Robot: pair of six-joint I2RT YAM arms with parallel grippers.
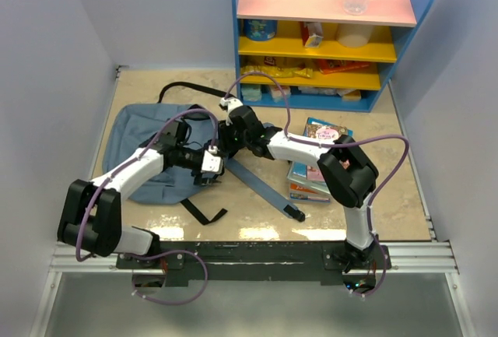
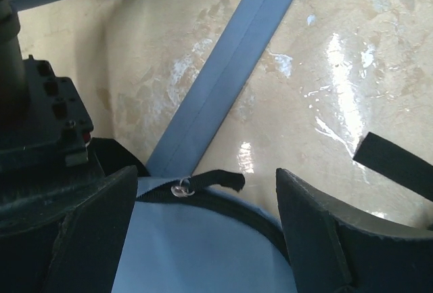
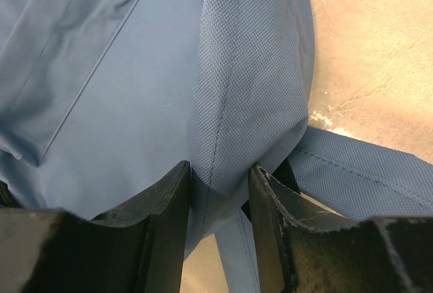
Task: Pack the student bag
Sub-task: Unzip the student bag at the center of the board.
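The student bag [image 1: 136, 138] lies flat at the left of the table, grey-blue, with a shoulder strap [image 1: 261, 185] trailing to the right. My left gripper [image 1: 215, 170] is open at the bag's near right edge. In the left wrist view its fingers [image 2: 318, 239] straddle the bag [image 2: 196, 252] along the black zipper, near the zipper pull with its black tab [image 2: 203, 183]. My right gripper [image 1: 231, 129] is at the bag's right end. In the right wrist view [image 3: 218, 185] it is closing on a fold of the bag's fabric [image 3: 122, 70].
A stack of colourful books [image 1: 319, 158] lies to the right of the bag. A blue shelf unit [image 1: 327, 33] with bottles and packets stands at the back. Thin black webbing [image 1: 204, 212] lies near the front edge. Walls close in on both sides.
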